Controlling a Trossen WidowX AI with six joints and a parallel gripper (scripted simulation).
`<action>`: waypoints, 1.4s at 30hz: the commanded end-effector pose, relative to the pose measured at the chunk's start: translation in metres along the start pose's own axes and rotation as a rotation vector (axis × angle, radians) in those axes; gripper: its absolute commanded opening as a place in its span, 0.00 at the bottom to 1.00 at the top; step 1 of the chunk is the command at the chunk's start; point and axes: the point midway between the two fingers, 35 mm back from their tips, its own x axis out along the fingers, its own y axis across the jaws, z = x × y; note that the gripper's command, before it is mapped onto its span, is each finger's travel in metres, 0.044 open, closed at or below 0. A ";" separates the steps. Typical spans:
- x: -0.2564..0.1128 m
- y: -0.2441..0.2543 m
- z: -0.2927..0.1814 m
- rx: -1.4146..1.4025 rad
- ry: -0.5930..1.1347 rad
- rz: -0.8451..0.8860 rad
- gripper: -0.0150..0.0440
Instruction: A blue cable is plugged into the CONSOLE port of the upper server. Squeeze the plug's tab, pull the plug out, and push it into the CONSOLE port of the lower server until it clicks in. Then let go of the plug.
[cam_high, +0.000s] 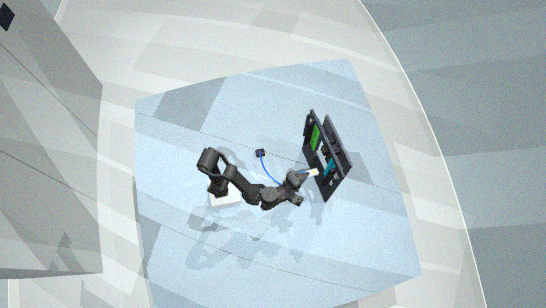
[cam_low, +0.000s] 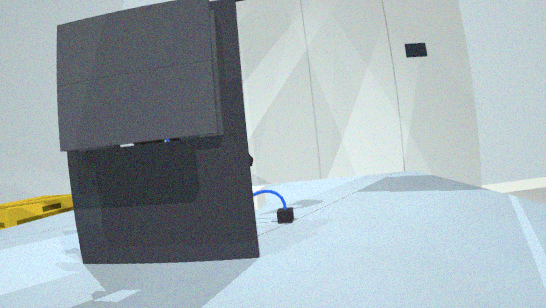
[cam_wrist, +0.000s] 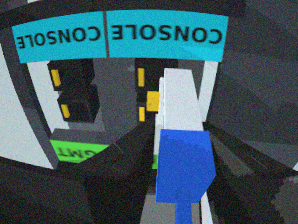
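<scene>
gripper: i am grasping the plug with the gripper (cam_high: 302, 174) (cam_wrist: 176, 128), its dark fingers pressing on both sides.
plug: the plug (cam_high: 312, 172) (cam_wrist: 184, 102) is pointing toward the ports, its white body leading and its blue boot (cam_wrist: 185, 166) trailing nearer my wrist camera.
console labels: i am seeing two cyan labels side by side, reading upside down; the plug is lining up below the right-hand label (cam_wrist: 167, 34), while the left-hand label (cam_wrist: 60, 37) is sitting over another column of dark ports.
contact: the plug's front is overlapping the ports in my wrist view, so i am not telling whether it is touching or entering one.
yellow piece: a small yellow piece (cam_wrist: 153, 101) is showing just beside the white body.
cable: the blue cable (cam_high: 266, 171) (cam_low: 267, 191) (cam_wrist: 183, 212) is curving from the gripper area to a small black block (cam_high: 262, 153) (cam_low: 285, 215) resting on the table (cam_high: 195, 232) (cam_low: 400, 245).
servers: the dark server panels (cam_high: 325, 192) (cam_low: 140, 75) are standing upright, hiding most of the arm (cam_high: 242, 185) from my exterior view.
base: a white base (cam_high: 227, 200) is supporting the arm.
</scene>
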 end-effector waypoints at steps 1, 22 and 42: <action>0.001 0.001 0.000 -0.014 0.002 0.006 0.25; 0.011 0.005 0.002 -0.018 0.066 0.008 0.25; 0.020 0.006 0.001 -0.019 0.069 0.010 0.25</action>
